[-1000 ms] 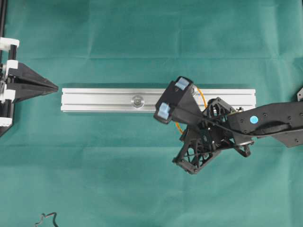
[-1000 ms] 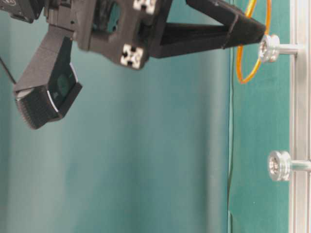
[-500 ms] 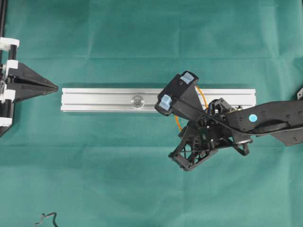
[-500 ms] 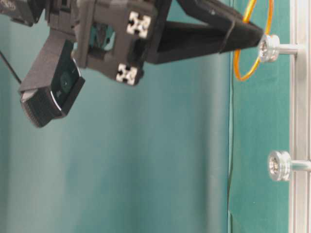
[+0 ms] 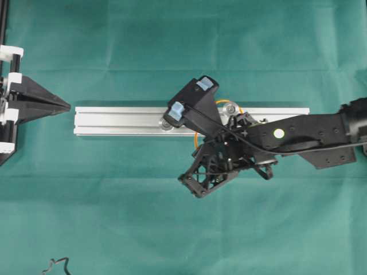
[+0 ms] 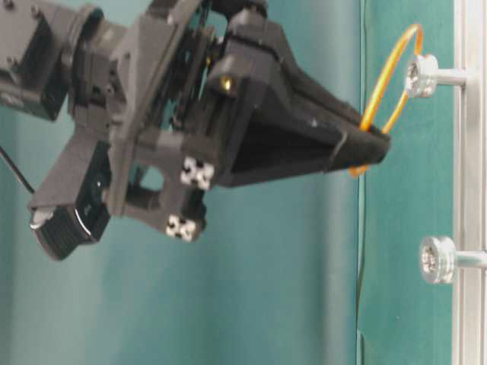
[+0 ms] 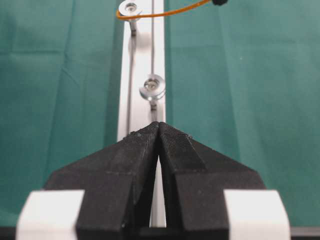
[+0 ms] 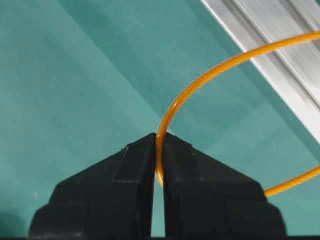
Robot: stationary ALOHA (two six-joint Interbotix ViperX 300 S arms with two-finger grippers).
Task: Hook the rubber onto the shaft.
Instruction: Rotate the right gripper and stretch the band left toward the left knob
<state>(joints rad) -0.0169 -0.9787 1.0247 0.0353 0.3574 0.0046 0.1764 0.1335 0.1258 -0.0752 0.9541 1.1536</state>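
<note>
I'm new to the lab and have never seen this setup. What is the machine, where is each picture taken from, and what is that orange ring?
These are two robot arms at a table under a green cloth. One picture looks straight down, one looks from table height, and two come from cameras mounted on the arms' wrists. On the cloth lies a silver aluminium rail with two small shafts sticking up from it. The right gripper has its jaws shut on a thin orange rubber band, holding it in the air. The loop appears to be caught on the shaft farther from the left arm; the nearer shaft is bare. The left gripper waits at the rail's end, jaws shut, holding nothing. A black cord lies at the cloth's edge.
</note>
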